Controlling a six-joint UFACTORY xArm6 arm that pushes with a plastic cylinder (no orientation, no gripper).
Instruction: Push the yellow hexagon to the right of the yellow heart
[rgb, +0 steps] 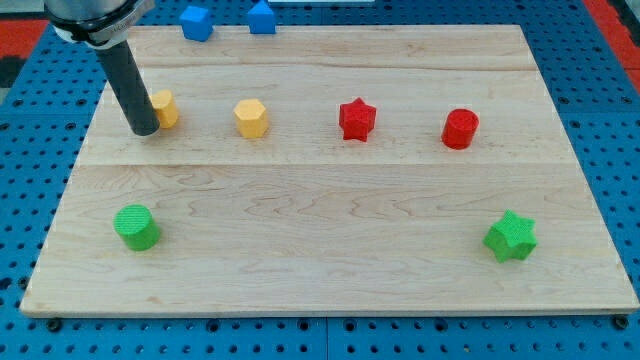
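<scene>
The yellow hexagon (251, 118) sits on the wooden board at the upper middle-left. The yellow heart (165, 108) lies to its left, partly hidden behind my rod. My tip (145, 130) rests on the board at the heart's left edge, touching or almost touching it. The hexagon is to the right of the heart, about two block-widths of bare wood between them.
A red star (357, 119) and a red cylinder (461, 129) stand in the same row to the right. A green cylinder (135, 227) is at lower left, a green star (511, 237) at lower right. Two blue blocks (196, 21) (262, 17) lie at the board's (330, 280) top edge.
</scene>
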